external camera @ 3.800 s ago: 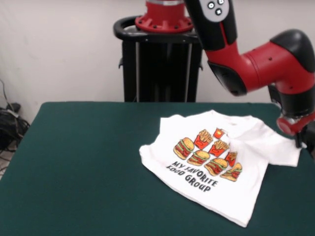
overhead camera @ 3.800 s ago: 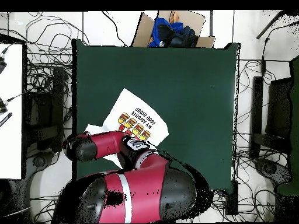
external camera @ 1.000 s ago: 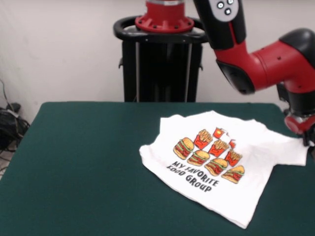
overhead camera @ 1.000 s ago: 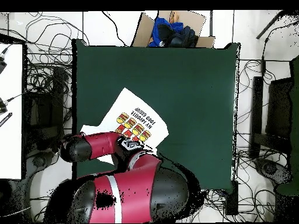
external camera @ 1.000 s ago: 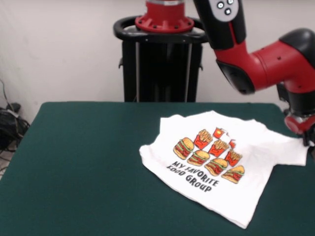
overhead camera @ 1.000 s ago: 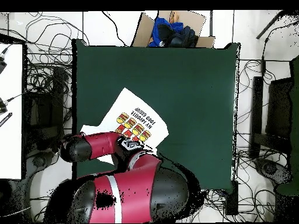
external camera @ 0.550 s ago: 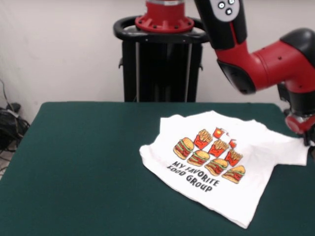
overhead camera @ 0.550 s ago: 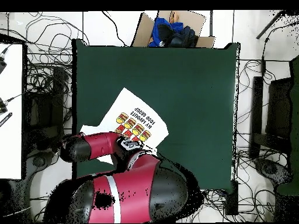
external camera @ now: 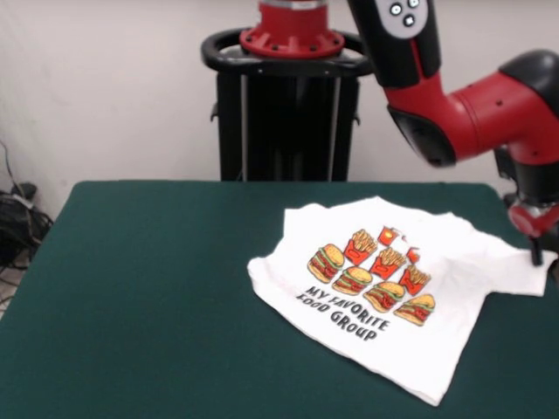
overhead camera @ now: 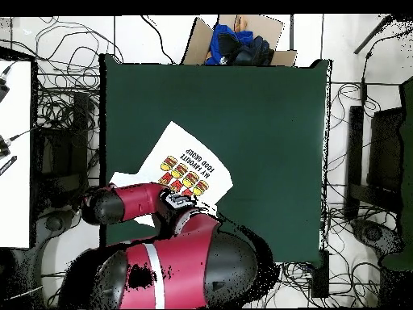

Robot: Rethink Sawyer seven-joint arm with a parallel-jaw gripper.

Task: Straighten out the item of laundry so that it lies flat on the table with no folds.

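While the arm (external camera: 472,105) hangs over the shirt's sleeve end, the jaws (external camera: 540,253) sit right at the sleeve tip by the surface's edge; can't tell from either view whether they're wide, narrow or pinching cloth, as they're mostly cut off in front and hidden under the arm from overhead.

T-shirt (external camera: 393,288) lies print-up on the green surface (external camera: 148,288), skewed, on the side of the surface nearest that sleeve. Body mostly flat. Light creasing around the collar and the shoulder next to the jaws; the sleeve by the jaws is stretched out. Can't see the other sleeve clearly.

Handling, my read: thin, soft cotton, very light, no stiffness. It'll drag and bunch rather than slide as one piece. Best holds are sleeve hem or bottom hem corners, pulling outward away from the print, low to the surface. Pinching mid-body would just tent it and add folds.
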